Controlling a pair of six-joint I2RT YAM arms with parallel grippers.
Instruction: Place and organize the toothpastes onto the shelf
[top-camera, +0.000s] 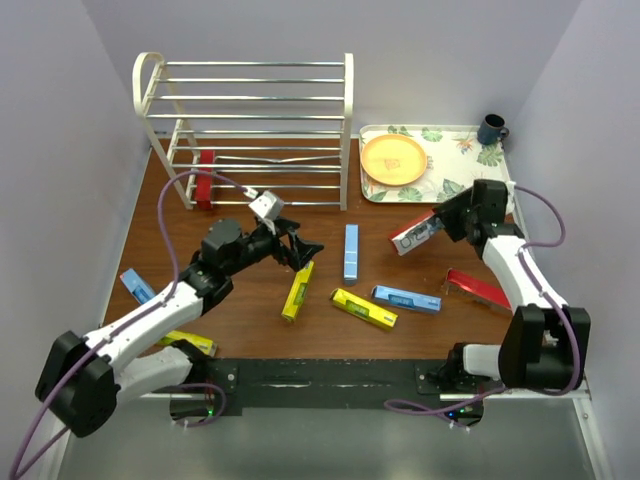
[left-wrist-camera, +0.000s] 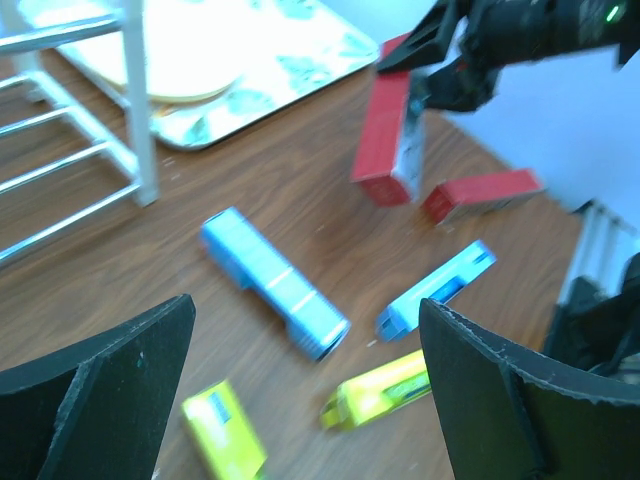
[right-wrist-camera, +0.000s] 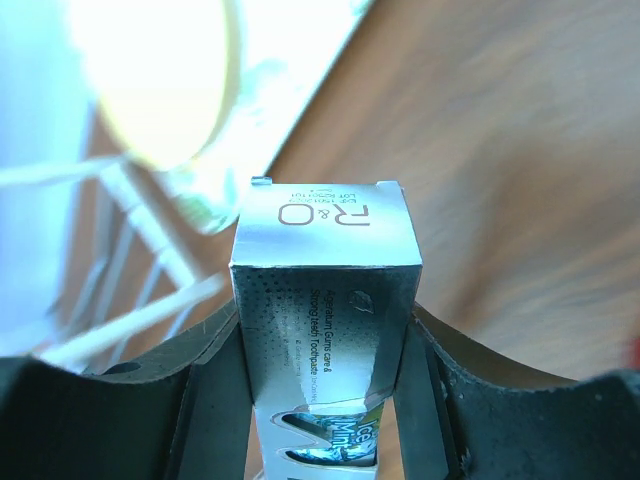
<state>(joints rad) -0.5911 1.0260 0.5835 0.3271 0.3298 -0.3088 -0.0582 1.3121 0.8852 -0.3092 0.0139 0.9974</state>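
— Red ones first: where are they?

— Reading the top view as a dial, one red carton (top-camera: 205, 178) lies on the bottom tier of the shelf (top-camera: 250, 100), at its left end, at 11 o'clock on the surface (top-camera: 250, 325). The second red (top-camera: 408, 241) is clamped between the fingers of the right pincer (top-camera: 430, 230) at 2 o'clock, just short of the near edge of the tray (top-camera: 460, 160). The wrist view shows its silver end flap sticking out past the fingers. The third red (top-camera: 475, 287) lies at 3 o'clock, beside the right arm (top-camera: 520, 270).

— And the left pincer?

— The left pincer (top-camera: 300, 250) hovers near the centre with its fingers spread wide and nothing between them. A yellow carton (top-camera: 297, 290) lies just at its 6 o'clock and a blue carton (top-camera: 351, 252) at its 3 o'clock.

— The rest of the cartons?

— A second yellow (top-camera: 363, 308) and a second blue (top-camera: 406, 298) lie close together at 5 o'clock. The third blue (top-camera: 137, 286) is at 9 o'clock by the edge. The third yellow (top-camera: 190, 343) is at 7 o'clock, partly under the left arm (top-camera: 150, 320).

— What crowds the shelf?

— The left arm stretches diagonally across its open front, and a purple cable (top-camera: 215, 180) arcs past the carton on the bottom tier. The tray sits right beside the shelf's right end frame at 1 o'clock. It carries an orange plate (top-camera: 393, 160), with a dark mug (top-camera: 491, 129) at its far right corner.
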